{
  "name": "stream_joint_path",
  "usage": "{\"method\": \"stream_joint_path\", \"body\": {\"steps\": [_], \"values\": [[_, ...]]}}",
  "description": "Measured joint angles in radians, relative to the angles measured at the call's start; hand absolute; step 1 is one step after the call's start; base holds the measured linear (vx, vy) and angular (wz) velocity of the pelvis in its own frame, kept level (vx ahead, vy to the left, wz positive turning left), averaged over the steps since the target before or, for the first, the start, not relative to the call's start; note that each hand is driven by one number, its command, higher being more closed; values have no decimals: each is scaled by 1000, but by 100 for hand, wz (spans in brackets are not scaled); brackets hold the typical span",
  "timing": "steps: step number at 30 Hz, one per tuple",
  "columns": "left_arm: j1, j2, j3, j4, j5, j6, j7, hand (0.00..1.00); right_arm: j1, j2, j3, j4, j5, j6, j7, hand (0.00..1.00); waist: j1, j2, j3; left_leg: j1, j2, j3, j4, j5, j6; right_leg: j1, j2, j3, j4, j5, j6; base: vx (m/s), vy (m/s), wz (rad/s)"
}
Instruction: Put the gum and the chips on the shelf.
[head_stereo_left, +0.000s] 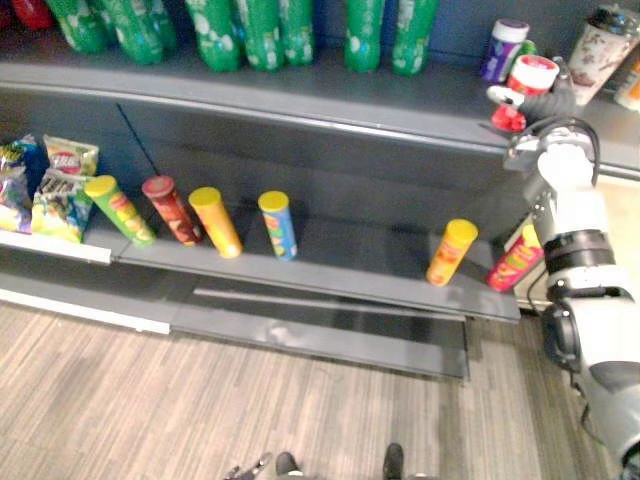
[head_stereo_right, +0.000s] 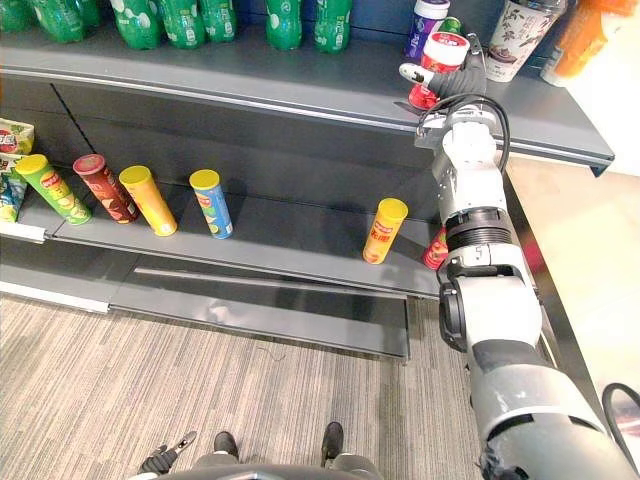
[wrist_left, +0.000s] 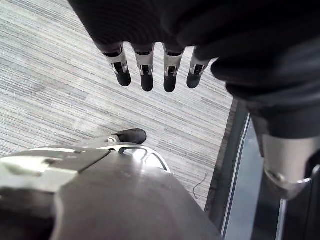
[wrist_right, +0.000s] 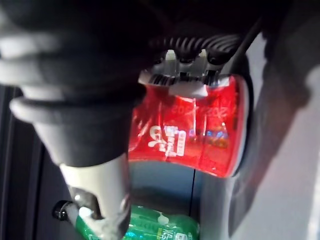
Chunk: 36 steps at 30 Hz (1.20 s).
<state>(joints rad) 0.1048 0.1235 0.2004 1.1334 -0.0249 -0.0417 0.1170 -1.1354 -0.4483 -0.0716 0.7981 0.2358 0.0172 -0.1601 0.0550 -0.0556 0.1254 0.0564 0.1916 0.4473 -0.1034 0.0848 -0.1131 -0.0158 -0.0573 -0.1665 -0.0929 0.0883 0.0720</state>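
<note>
Right hand (head_stereo_right: 462, 82): up at the front edge of the upper shelf (head_stereo_right: 250, 82), upper right of the head views. Fingers (wrist_right: 176, 80) and thumb curled round the red gum tub (head_stereo_right: 441, 55) with the white-rimmed lid; firm hold. Can't tell whether the tub's base rests on the board. Just behind it stand a purple-and-white tub (head_stereo_right: 425, 25) and a patterned cup (head_stereo_right: 520, 35). Green bottles (head_stereo_right: 285, 20) line the back of this shelf along the top of the frame.

Left hand (wrist_left: 150, 70): hanging low over the striped floor (wrist_left: 60, 90), fingers straight and slack, holding nothing.

Chips: cans stand tilted on the lower shelf (head_stereo_right: 300, 245). From the left of the frame: green can (head_stereo_right: 52, 188), dark red can (head_stereo_right: 103, 187), yellow can (head_stereo_right: 148, 200), blue can (head_stereo_right: 211, 203). Well apart to the right, an orange can (head_stereo_right: 384, 230). A red can (head_stereo_right: 436, 250) is partly hidden behind my right forearm. Chip bags (head_stereo_left: 55, 190) sit at the far left edge.
</note>
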Motion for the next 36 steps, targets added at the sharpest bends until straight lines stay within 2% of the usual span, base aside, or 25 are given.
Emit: {"method": "stream_joint_path", "body": {"steps": [8,11,15,20,24,26,28,30,33,34,36], "values": [[0,1,1,-1,0,0,1,0,0,0,-3,-1,0,0,-12,0,-1,-4,2,6,3,6,0,0,0,2,3,6,0,1,0,0,0,-1],[1,1,1,-2,5,0,8,0,0,-1,-31,-48,-2,-2,-43,0,-2,-4,2,7,4,6,0,0,0,3,5,6,-1,0,0,0,0,0],[11,1,3,-22,8,-1,17,0,5,-40,-51,-190,-37,-25,-86,0,-8,-6,3,7,4,4,0,-1,-1,9,5,2,-9,2,0,0,0,1],[15,1,8,-22,19,-1,28,0,122,-48,-124,-451,-83,-96,-127,0,-17,-8,2,19,4,-1,0,-2,-2,25,4,-7,-10,2,0,5,1,4],[15,-3,33,-23,48,-1,30,0,324,-31,-189,-685,-123,-133,-151,0,-23,-12,1,17,3,-6,0,-2,-2,25,2,-12,-10,-4,4,11,4,4],[19,-3,42,-23,48,-1,32,0,515,42,-242,-855,-122,-163,-158,0,-29,-14,0,17,3,-10,0,-2,-2,24,2,-14,-10,-5,3,0,0,0],[21,-3,45,-23,48,-1,33,0,613,70,-245,-924,-122,-168,-156,0,-32,-15,-1,17,3,-11,0,-2,-3,24,2,-14,-10,-5,3,0,0,0],[27,-3,65,-23,50,-1,33,0,772,119,-245,-1029,-129,-172,-114,0,-41,-17,-2,17,2,-13,0,-3,-4,25,1,-15,-10,-6,2,13,3,2],[52,-13,112,-23,73,-2,32,0,1017,228,-226,-1134,-156,-207,-43,0,-65,-28,-27,11,1,-14,0,-6,-7,20,1,-17,-10,-8,-1,41,4,0],[62,-12,125,-23,79,-3,33,0,1114,273,-195,-1155,-156,-220,-24,0,-72,-32,-36,9,1,-16,0,-8,-8,18,0,-17,-10,-9,-2,57,3,1],[69,-13,120,-22,86,-4,32,0,1253,313,-115,-1147,-156,-232,10,0,-83,-36,-41,9,-1,-16,0,-17,-18,18,-1,-16,-10,-9,-3,50,8,-1]]}}
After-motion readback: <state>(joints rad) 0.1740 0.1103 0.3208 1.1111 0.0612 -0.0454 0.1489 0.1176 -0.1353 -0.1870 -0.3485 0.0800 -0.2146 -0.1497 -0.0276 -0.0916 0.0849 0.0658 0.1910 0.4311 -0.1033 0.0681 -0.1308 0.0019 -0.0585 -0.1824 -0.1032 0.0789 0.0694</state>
